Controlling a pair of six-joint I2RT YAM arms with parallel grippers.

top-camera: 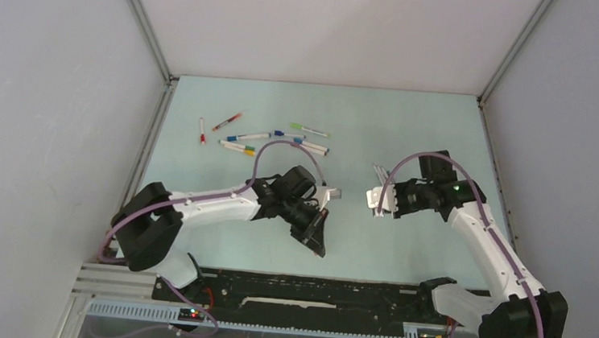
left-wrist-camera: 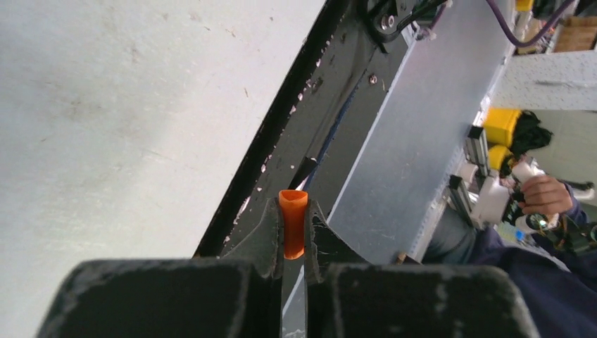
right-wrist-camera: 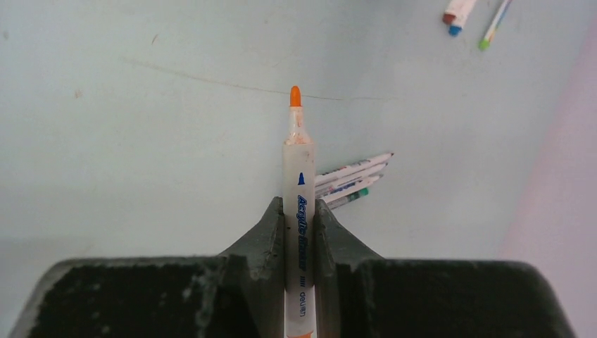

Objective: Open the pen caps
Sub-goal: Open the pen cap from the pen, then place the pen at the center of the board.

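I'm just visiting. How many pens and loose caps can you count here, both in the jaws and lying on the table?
Pens held: 1, the orange-tipped pen, in the right jaws
Caps held: 1, the orange cap, in the left jaws
Scattered pens at the back: 9
Bundled pens near the right arm: 4, as far as I can make out
Total: 15

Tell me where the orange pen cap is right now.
The small orange plastic cap is pinched between the fingers of the left gripper, low centre in the left wrist view, with the black base rail behind it.
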